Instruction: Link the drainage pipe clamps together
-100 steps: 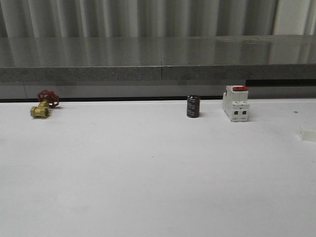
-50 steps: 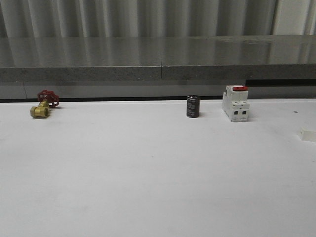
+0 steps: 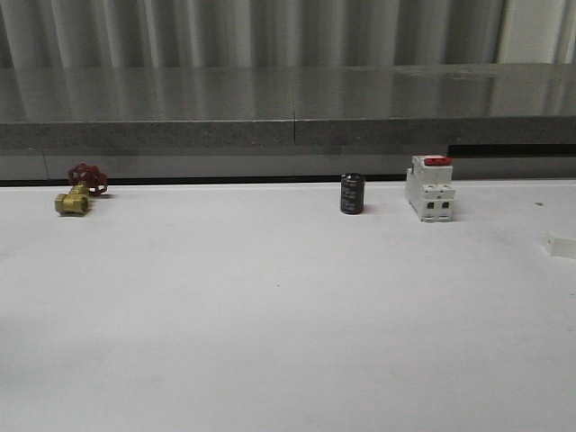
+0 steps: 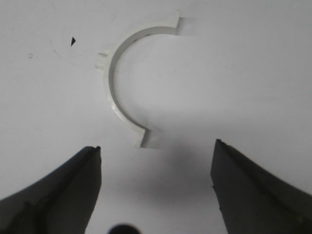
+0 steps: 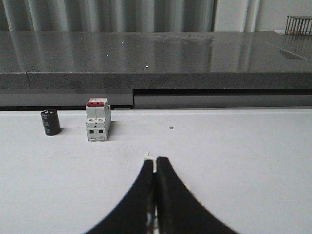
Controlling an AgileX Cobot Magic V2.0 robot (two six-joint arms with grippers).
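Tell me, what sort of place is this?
Probably a workshop or lab test bench: a plain white table carries loose hardware, namely a brass valve, a circuit breaker, a black capacitor and a pipe clamp half.

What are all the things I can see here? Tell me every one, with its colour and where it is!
Table: one, white, under all the things.
Valve: one, brass with a red handle, far left by the table's back edge.
Small cylinder: one, black, upright near the back edge, right of the middle.
Block with a red top: one, white, upright just right of the cylinder.
Small piece: one, white, at the right edge; too cut off to name.
Pipe clamp half: one, white half-ring, flat on the table ahead of the left gripper.
Left gripper: black fingers, spread open, holding nothing.
Right gripper: black fingers, closed together.
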